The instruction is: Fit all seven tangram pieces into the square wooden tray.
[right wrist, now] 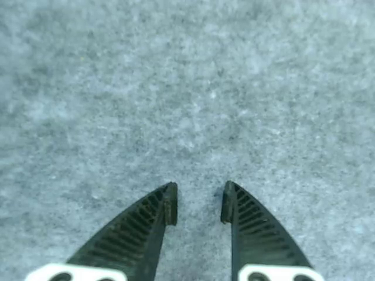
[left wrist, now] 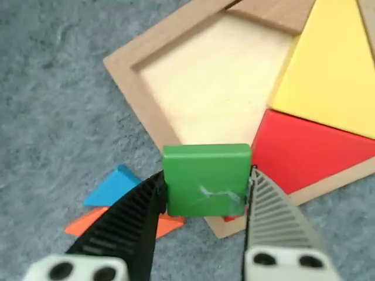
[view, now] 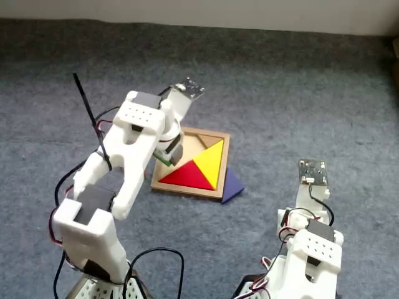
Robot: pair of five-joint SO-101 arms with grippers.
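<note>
Left gripper (left wrist: pixel 205 186) was clamped on the green square (left wrist: pixel 206 168), one finger on each opposite side, flat face toward the wrist camera. The square hung over the tray (left wrist: pixel 158 38) rim at its left-arm side, straddling the wooden edge. Couldn't tell whether it was touching the rim or clear above it.

Room in the tray: the yellow triangle (left wrist: pixel 328 76) and red triangle (left wrist: pixel 310 152) were seated and met along one edge, filling the half away from the left arm. The other half was bare wood except for a brown piece seated at its far end, bounded by the rim on two sides and by the triangles' edges. The green square's far edge sat just at the border of that bare area, with the red triangle just beside the light-coloured finger (left wrist: pixel 270 216).

Outside the rim, a light blue triangle (left wrist: pixel 114 186) and an orange piece (left wrist: pixel 88 222) lay on the carpet (right wrist: pixel 187 88) next to the dark finger (left wrist: pixel 120 225), touching each other and near the tray corner. In the high view a dark blue piece (view: pixel 232 185) lay against the tray's (view: pixel 187 189) near-right corner, partly tucked at the edge.

Right gripper (right wrist: pixel 199 205) hung over bare carpet with its fingers a little apart and nothing between them, well apart from the tray. The right arm (view: pixel 312 246) sat at the near right.
</note>
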